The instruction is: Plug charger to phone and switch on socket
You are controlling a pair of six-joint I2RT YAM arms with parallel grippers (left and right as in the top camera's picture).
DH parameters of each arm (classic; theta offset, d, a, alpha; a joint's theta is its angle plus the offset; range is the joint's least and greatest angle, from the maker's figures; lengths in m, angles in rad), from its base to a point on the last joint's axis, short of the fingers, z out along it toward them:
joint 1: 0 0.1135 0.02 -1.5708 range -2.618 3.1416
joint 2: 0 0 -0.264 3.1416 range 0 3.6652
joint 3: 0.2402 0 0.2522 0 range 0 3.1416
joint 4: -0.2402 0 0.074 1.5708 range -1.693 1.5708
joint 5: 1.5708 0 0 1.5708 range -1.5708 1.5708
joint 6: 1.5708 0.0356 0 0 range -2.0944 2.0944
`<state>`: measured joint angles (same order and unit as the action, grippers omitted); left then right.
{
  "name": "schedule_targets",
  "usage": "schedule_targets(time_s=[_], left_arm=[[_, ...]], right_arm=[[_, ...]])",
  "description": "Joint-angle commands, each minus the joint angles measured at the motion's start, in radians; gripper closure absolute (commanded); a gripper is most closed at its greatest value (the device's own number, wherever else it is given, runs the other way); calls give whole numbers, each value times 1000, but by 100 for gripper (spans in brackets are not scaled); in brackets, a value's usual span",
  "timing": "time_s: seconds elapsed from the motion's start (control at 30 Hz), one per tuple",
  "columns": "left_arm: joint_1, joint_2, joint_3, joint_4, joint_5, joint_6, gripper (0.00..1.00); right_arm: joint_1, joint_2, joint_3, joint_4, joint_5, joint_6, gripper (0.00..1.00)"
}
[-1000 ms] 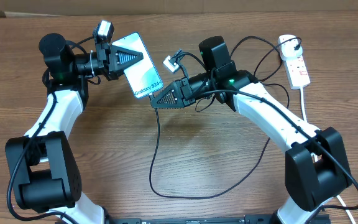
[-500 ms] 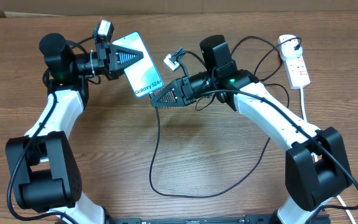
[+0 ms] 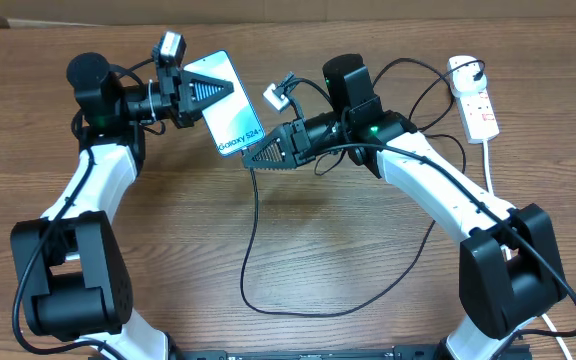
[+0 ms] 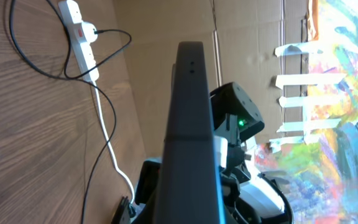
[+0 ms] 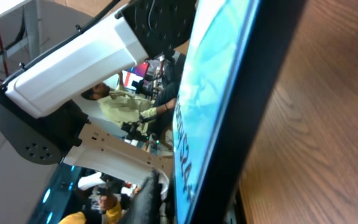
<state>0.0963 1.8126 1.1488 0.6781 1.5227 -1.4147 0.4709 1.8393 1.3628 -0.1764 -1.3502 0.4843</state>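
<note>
Cyan phone (image 3: pixel 230 120), clenched in my left claw (image 3: pixel 220 90), has barely shifted; my right claw (image 3: pixel 253 163), grip unclear, stays at the phone's lower end beside the charger (image 3: pixel 251 230), plugging seemingly unfinished, socket (image 3: pixel 476 95) well right of the phone.

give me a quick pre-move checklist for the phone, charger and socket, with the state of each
1. Phone gripped: ok. The left gripper is shut on it, holding it tilted off the table.
2. Right gripper at the phone's lower short end: ok.
3. Connector seated in the port: cannot tell, the tip is hidden.
4. Right gripper's hold on the charger: cannot tell.
5. Cable slack: ok, it loops loosely across the table.
6. Socket switched on: cannot tell, too small. A plug is in it.
</note>
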Motion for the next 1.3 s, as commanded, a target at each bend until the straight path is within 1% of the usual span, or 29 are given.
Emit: schedule_targets(time_s=[0.0,0.13,0.17,0.27,0.33,0.4,0.47,0.5,0.57,0.6,0.7,0.73,0.9,1.03,1.17,1.27], left_arm=[[-38,-3,6,8,58,16,96],[-36,-3,6,8,58,20,96],[-31,-3,6,8,58,20,96],[-13,-3,6,7,58,24,96],[7,-3,6,8,54,33,96],[31,-3,6,8,40,61,96],[49,-3,6,7,29,84,96],[61,-3,6,7,20,103,96],[77,-2,6,6,11,135,96],[87,-2,6,3,10,167,95],[89,-2,6,-2,20,245,96],[88,-2,6,-11,26,278,96],[76,-1,6,-159,2,438,96],[76,-1,6,-278,-87,603,96],[75,-1,6,-420,-255,741,96],[69,-1,6,-539,-408,786,96]], right_arm=[[-23,-13,25,18,32,14,82],[-32,-13,25,13,32,18,82],[-34,-13,25,9,32,18,79],[-35,-13,25,3,31,18,66],[-35,-13,25,3,24,18,61],[-35,-13,25,3,16,18,51],[-35,-13,25,4,5,18,44],[-35,-13,25,4,-1,17,36],[-35,-13,25,4,-8,17,26],[-35,-13,25,5,-13,17,19],[-35,-13,25,7,-11,11,11],[-35,-13,25,7,-6,6,9],[-35,-13,25,3,123,6,3],[-35,-13,25,-3,171,-3,1],[-35,-13,25,-79,307,-21,0],[-35,-13,25,-181,500,-20,0]])
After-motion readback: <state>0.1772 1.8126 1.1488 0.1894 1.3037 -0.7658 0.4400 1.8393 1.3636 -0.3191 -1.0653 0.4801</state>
